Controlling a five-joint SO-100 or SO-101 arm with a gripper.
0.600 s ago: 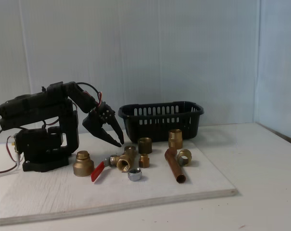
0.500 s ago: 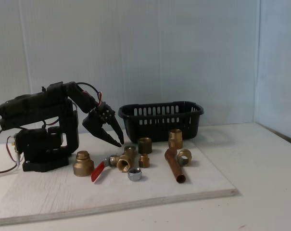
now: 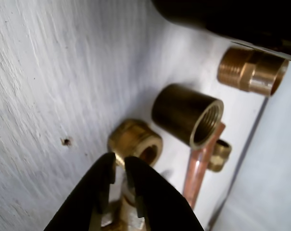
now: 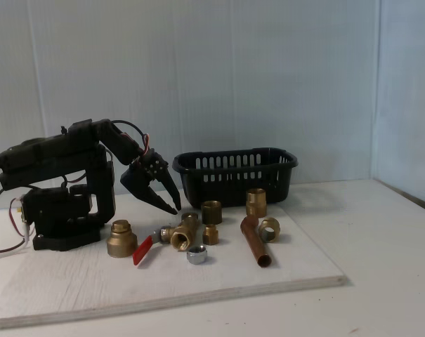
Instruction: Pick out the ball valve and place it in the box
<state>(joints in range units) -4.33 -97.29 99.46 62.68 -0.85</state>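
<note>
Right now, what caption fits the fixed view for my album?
Arm's tool hangs shut above the ball valve among brass fittings, box behind.

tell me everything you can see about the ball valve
The ball valve lies on the white board in the fixed view, among the loose brass fittings. Its body looks like brass, with a round threaded opening facing the camera. A flat red lever handle slants down to its left, the tip resting on the board. The gripper hangs just above and behind it, not holding it. It is outside the black basket.
</note>
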